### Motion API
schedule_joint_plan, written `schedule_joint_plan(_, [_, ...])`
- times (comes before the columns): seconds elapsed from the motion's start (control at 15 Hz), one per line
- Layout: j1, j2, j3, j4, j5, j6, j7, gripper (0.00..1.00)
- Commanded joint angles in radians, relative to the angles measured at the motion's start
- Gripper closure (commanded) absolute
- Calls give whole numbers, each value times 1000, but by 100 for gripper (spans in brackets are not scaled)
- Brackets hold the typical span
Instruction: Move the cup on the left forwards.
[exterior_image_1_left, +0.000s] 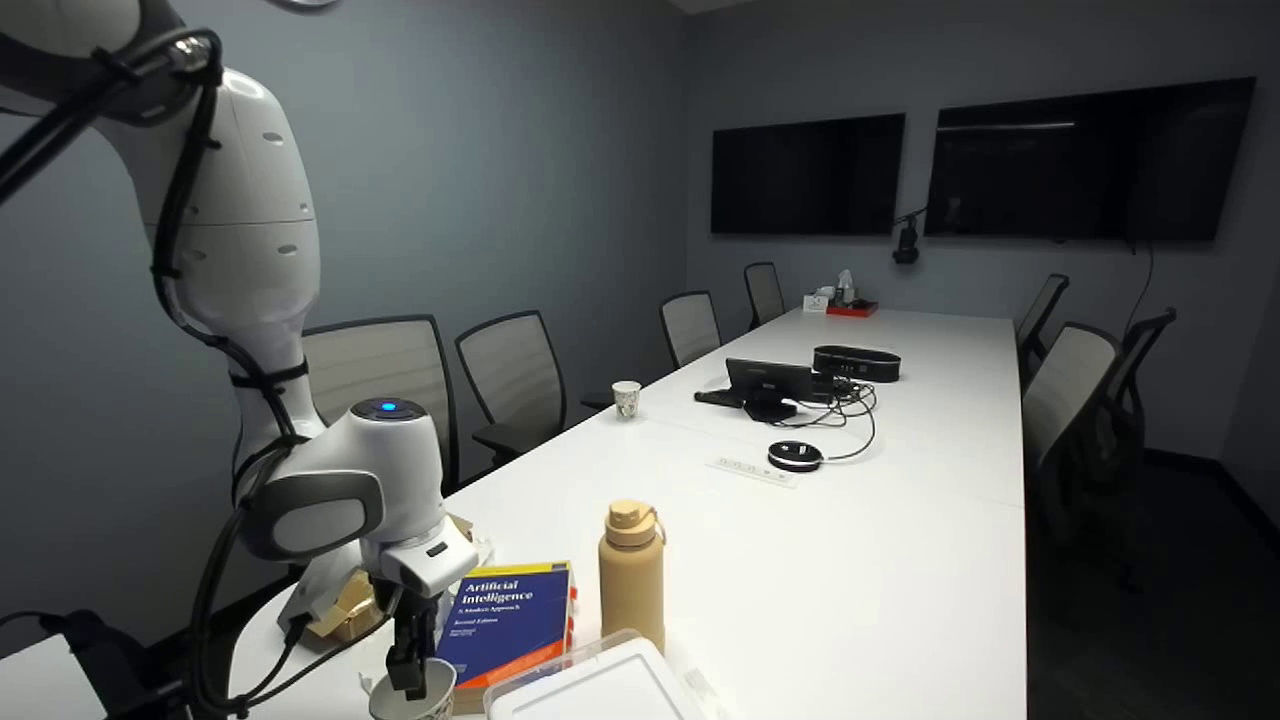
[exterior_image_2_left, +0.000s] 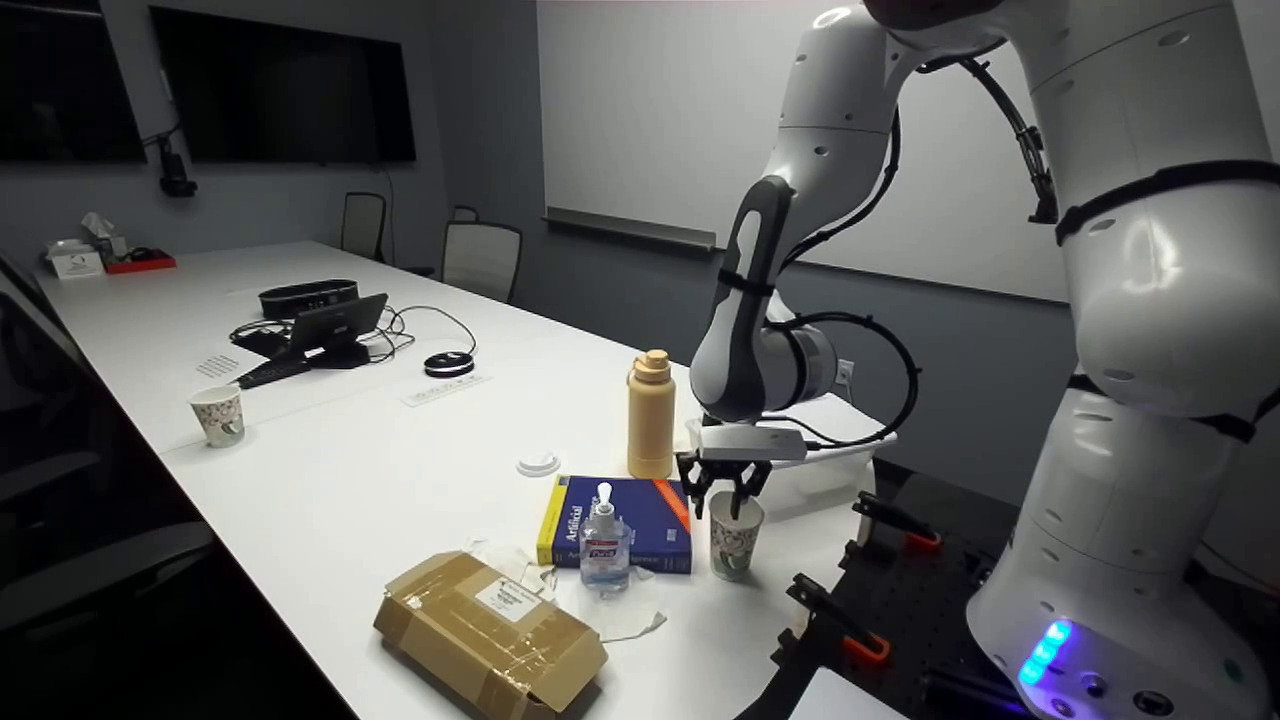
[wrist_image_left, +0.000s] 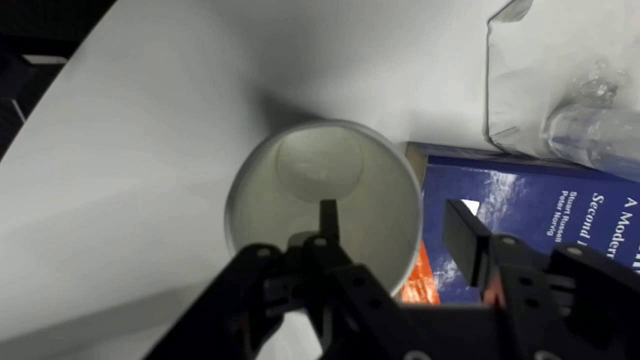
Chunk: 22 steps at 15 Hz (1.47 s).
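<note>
Hand (wrist_image_left: 396, 225), one finger (wrist_image_left: 329, 218) inside cup (wrist_image_left: 302, 200)

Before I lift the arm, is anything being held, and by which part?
Nothing: the gripper is open, its fingers apart at the mouth of the cup.

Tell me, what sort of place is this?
Probably an office meeting room: a long white rectangular table, black-framed, grey-backed chairs along both its sides, and two wide, black, rectangular wall-mounted screens.
</note>
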Motion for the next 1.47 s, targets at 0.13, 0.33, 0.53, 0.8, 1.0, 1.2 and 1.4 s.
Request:
schedule_joint_plan(0.13, [192, -155, -136, 10, 3, -162, 29, 0])
schedule_joint_plan(0.33, [375, -279, -293, 23, -129, -330, 148, 0])
schedule_joint_plan(0.53, [423, -390, -307, 82, -382, -565, 379, 0])
schedule_joint_plan(0.8, [365, -532, -117, 192, -435, -885, 475, 0])
schedule_joint_plan(1.0, [343, -590, -15, 289, -387, -1047, 439, 0])
schedule_joint_plan(1.2, [328, -619, 42, 349, -369, -1112, 429, 0])
schedule_joint_plan(1.4, [315, -626, 69, 378, -359, -1130, 415, 0])
